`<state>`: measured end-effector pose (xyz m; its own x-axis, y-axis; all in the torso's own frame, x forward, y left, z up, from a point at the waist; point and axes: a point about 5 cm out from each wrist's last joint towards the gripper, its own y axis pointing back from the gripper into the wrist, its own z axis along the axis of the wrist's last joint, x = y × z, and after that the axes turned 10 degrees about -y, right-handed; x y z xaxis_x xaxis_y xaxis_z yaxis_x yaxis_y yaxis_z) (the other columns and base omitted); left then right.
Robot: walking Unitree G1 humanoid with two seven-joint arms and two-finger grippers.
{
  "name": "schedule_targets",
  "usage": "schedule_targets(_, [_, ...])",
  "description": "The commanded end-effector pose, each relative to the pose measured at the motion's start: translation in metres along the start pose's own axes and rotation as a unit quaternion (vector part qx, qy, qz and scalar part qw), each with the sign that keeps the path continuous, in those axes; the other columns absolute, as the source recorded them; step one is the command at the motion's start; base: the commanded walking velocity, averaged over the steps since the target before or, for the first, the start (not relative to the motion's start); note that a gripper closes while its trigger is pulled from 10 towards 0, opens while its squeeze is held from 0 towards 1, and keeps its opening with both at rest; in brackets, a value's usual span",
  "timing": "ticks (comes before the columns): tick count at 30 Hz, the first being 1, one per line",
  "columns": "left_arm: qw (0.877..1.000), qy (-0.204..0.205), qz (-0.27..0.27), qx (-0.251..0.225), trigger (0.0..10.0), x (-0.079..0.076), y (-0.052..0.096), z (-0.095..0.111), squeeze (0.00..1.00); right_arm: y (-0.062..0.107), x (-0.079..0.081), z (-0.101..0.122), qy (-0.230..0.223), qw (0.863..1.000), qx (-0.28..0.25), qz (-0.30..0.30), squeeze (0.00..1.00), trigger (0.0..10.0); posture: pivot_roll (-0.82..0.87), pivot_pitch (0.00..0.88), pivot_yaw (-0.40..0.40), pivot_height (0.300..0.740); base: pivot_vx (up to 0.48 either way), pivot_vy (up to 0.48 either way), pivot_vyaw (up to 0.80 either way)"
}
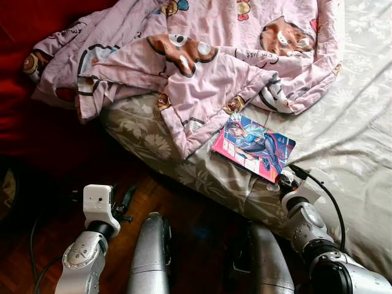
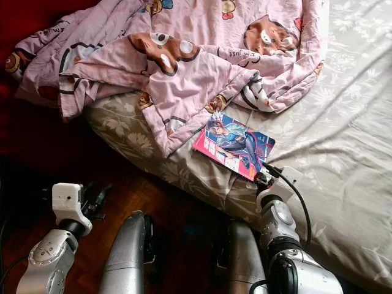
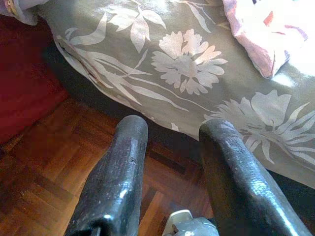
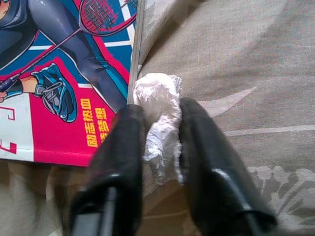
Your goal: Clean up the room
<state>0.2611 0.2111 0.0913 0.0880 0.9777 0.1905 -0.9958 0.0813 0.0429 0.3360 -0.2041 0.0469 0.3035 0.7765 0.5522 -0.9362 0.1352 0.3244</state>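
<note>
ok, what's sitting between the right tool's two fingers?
A crumpled white tissue wad, pinched between the right tool's fingers on the bedsheet, right beside the comic book's edge. The right wrist view shows it.

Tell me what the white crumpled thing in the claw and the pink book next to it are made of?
The white wad pinched in the right claw looks like thin tissue or plastic film: crinkly, slightly see-through. The book looks like glossy printed paper or card, with flat, bright cover art.

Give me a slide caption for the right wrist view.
Right gripper pinches a crumpled white tissue on the floral bedsheet, beside a pink comic book.
</note>
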Motion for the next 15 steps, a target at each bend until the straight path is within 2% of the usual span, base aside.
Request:
schedule_targets(1, [1.000,-0.005,-0.002,0.020,10.0,0.0007,0.0080,-0.0098,0.00,0.0066,-0.0121,-0.0154,-0.002,1.000,0.021,-0.018,0.00,0.0,0.22,0.452,0.007,0.610,0.000,0.000,0.00])
schedule_targets(12, [0.999,-0.018,-0.008,0.026,10.0,0.0010,0.0109,-0.0123,0.00,0.0076,-0.0142,-0.0172,0.002,1.000,0.023,-0.021,0.00,0.0,0.23,0.453,0.013,0.610,0.000,0.000,0.00])
schedule_targets(15, [0.998,-0.046,-0.023,0.033,10.0,-0.0018,0.0131,-0.0167,0.00,0.0078,-0.0148,-0.0171,0.005,1.000,0.023,-0.021,0.00,0.0,0.23,0.451,0.014,0.610,0.000,0.000,0.00])
